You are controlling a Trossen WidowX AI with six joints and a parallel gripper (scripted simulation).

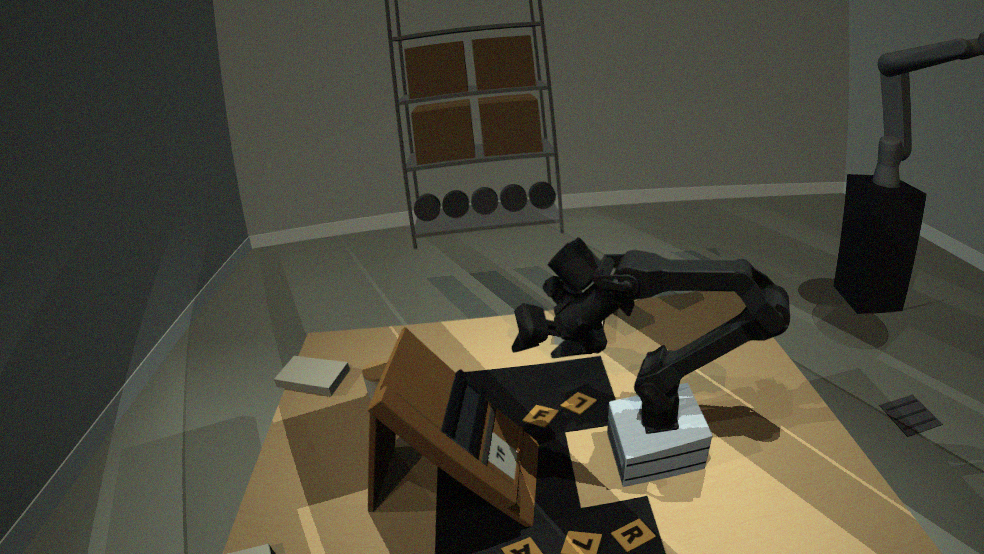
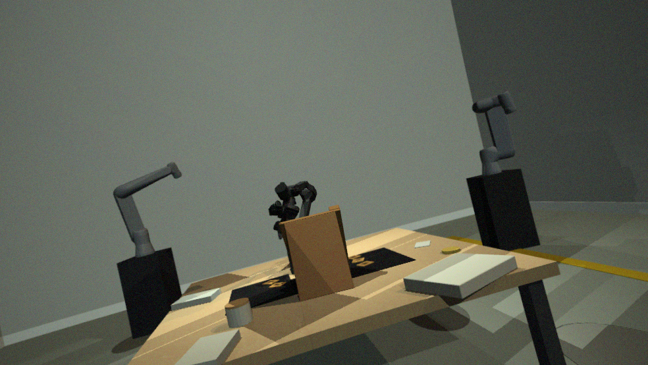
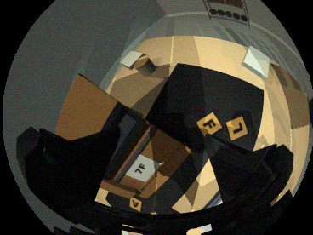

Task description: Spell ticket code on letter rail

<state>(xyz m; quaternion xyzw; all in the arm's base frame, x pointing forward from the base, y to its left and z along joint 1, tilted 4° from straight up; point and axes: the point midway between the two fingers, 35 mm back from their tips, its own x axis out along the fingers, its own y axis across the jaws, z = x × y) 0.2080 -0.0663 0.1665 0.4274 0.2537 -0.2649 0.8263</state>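
My gripper point(image 1: 539, 349) point(image 2: 274, 221) point(image 3: 163, 135) is open and empty, high above the counter behind the board's upper right side in the top view. The wooden board point(image 1: 416, 385) point(image 2: 317, 253) point(image 3: 89, 111) leans back; its dark rail point(image 1: 468, 416) shows no tile. The ticket point(image 1: 501, 455) point(image 3: 145, 167) reads 7F. An F tile point(image 1: 540, 414) point(image 3: 209, 123) and a tile like L or J point(image 1: 578, 402) point(image 3: 236, 128) lie on the far black mat point(image 1: 571, 371) point(image 3: 183, 85). An A tile point(image 1: 521, 547) point(image 3: 135, 204), a 7 tile point(image 1: 581, 542) and an R tile point(image 1: 633, 534) lie on the near mat.
A pale slab point(image 1: 313, 375) point(image 3: 133, 59) and a wood-topped can point(image 2: 238, 312) point(image 3: 145, 65) stand beyond the board. Another pale slab point(image 3: 256, 61) lies past the far mat. A large white slab point(image 2: 459, 274), a yellow disc point(image 2: 450, 250) and a white card point(image 2: 422, 244) lie toward the other end.
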